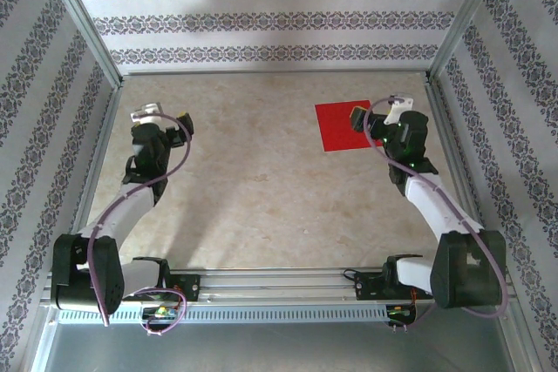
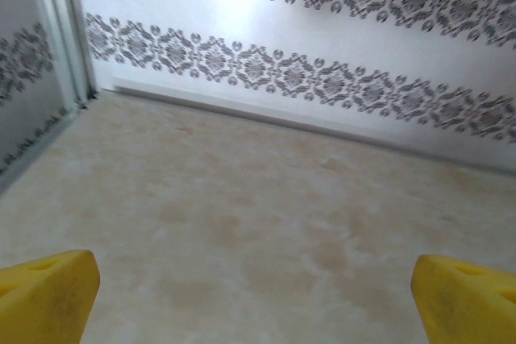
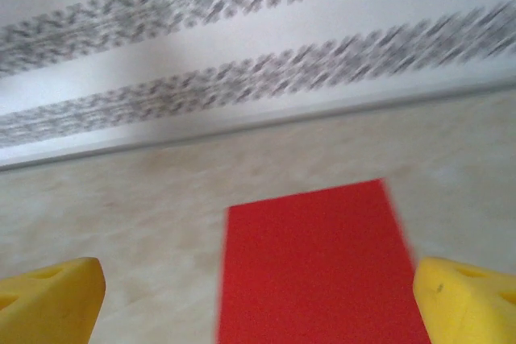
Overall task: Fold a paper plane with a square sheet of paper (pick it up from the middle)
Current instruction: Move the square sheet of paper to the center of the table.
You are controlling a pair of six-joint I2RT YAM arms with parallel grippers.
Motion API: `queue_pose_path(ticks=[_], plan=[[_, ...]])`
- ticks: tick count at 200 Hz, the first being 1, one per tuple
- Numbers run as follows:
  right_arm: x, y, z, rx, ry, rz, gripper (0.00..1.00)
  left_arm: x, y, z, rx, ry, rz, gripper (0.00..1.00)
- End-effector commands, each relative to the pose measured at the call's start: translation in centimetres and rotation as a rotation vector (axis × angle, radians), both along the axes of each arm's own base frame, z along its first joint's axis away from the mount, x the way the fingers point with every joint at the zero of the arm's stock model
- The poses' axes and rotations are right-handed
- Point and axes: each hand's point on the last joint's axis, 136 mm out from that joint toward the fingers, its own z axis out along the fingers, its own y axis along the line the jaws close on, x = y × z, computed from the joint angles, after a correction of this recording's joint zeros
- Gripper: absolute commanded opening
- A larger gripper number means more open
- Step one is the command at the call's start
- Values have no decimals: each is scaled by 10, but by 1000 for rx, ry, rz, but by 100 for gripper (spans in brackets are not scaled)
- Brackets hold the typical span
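Now flat on counter (image 1: 261,215), far right: red paper (image 1: 343,126), square, so no long axis, edges slightly skewed to the walls. Over its right side, right tool (image 3: 258,300) spread wide, gripping nothing. Well apart, left tool (image 2: 254,300) equally wide, empty.

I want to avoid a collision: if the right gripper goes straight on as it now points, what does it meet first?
The right gripper, open, would probably meet the patterned wall first; the square sheet of paper lies flat on the table below. Depth is unsure.
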Motion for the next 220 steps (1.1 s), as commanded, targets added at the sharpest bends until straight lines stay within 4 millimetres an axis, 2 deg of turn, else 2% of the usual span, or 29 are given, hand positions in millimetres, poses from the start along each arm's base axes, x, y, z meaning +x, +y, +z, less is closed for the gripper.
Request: queue_pose_path(ticks=[1,30,53,85,133,169,198,220], plan=[[2,29,-39,269,289,111,98,-13,-19,-48,-233,236,-36,99],[25,32,-74,377,479,68,98,-9,-45,-64,-415,294,-114,99],[43,21,-110,376,598,-33,98,-5,-62,-74,-487,355,-177,100],[61,22,-143,367,729,-66,98,1,-82,-85,-569,437,-255,100],[77,12,-173,301,807,-162,97,10,-109,-102,-614,520,-321,100],[83,14,-184,276,843,-171,94,14,-122,-109,-599,559,-336,100],[77,22,-193,257,878,-171,94,16,-127,-111,-600,571,-338,100],[65,37,-202,238,911,-167,95,16,-129,-114,-602,580,-336,100]])
